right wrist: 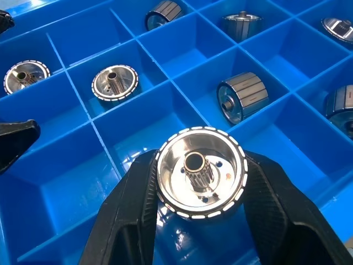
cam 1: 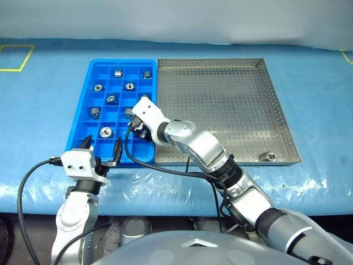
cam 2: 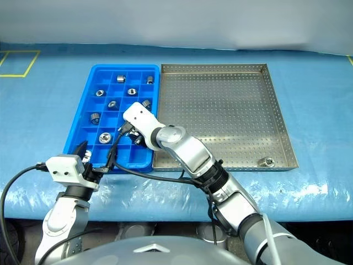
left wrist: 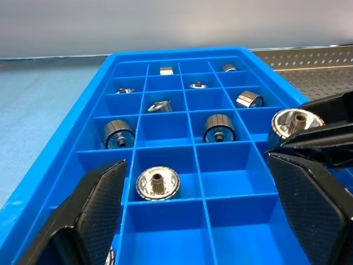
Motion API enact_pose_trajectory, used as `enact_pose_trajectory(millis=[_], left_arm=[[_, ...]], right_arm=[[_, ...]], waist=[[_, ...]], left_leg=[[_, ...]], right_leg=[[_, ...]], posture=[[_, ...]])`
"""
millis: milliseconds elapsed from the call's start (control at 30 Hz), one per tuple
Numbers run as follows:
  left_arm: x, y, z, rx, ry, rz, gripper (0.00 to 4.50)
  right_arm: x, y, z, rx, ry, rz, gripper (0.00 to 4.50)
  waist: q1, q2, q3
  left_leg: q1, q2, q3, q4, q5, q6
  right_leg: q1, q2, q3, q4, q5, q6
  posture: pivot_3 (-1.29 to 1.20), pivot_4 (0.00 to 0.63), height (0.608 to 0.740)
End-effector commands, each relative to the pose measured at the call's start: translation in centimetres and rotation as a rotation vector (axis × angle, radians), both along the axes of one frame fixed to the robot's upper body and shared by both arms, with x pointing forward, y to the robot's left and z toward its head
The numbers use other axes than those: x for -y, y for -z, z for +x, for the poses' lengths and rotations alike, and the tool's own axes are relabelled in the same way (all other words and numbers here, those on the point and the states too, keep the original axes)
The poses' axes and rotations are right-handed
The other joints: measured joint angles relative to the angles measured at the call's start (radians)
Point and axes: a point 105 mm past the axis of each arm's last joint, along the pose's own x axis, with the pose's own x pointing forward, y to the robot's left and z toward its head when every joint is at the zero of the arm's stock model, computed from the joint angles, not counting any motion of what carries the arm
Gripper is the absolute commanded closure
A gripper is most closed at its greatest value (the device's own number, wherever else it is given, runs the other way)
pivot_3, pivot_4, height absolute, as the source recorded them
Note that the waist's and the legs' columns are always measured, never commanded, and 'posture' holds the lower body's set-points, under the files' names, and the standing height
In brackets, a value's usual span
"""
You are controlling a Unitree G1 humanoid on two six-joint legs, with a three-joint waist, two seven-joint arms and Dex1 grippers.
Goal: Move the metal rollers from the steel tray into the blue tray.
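Observation:
The blue tray [cam 1: 112, 115] lies left of the steel tray [cam 1: 220, 99], their sides touching. Several metal rollers [cam 1: 106, 131] sit in the blue tray's compartments. One roller [cam 1: 268, 156] lies in the steel tray's near right corner. My right gripper [cam 1: 137, 130] hangs over the blue tray's right column, near the front, shut on a roller [right wrist: 201, 182] held end-on between its fingers [right wrist: 132, 204]. My left gripper [cam 1: 102, 148] stands open at the blue tray's near left corner, level, with nothing between its fingers [left wrist: 96, 204].
Both trays rest on a pale blue table cover [cam 1: 44, 110]. Yellow tape marks [cam 1: 16, 58] lie at the far left. The table's front edge runs just behind my left gripper. A black cable [cam 1: 165, 168] trails from my right wrist.

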Motion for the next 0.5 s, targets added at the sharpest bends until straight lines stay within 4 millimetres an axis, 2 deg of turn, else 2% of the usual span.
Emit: enact_pose_trajectory(millis=[33,267,400,500], left_arm=[[0.7,-1.3,0.2,0.056,0.040,0.000,0.00],[1.4,-1.5,0.9,0.064,0.093,0.003,0.00],[2.1,-1.8,1.6,0.075,0.135,-0.002,0.00],[2.9,-1.9,2.1,0.082,0.175,-0.008,0.00]], right_arm=[[0.6,0.7,0.3,-0.032,0.047,-0.005,2.32],[1.5,-0.4,1.0,-0.050,0.135,0.079,0.04],[3.3,-1.4,1.7,-0.054,0.225,0.128,0.02],[6.3,-2.8,2.5,-0.039,0.300,0.161,0.02]], waist=[[0.000,0.000,0.000],[0.001,-0.001,0.000],[0.003,-0.001,0.000],[-0.005,-0.001,0.000]], left_leg=[[0.000,0.000,0.000,0.000,0.000,0.000],[0.000,0.000,0.000,0.001,0.000,-0.001],[0.000,-0.001,-0.001,0.003,0.000,-0.001],[0.000,-0.001,0.000,0.005,0.000,-0.001]], right_leg=[[0.000,0.000,0.000,0.000,0.000,0.000],[0.001,0.000,0.000,0.000,0.000,0.001],[0.002,-0.001,0.000,0.000,-0.001,0.003],[0.003,-0.001,0.000,-0.001,0.000,0.004]], posture=[[0.16,0.150,0.740],[0.11,0.150,0.740],[0.07,0.150,0.740],[0.04,0.150,0.740]])
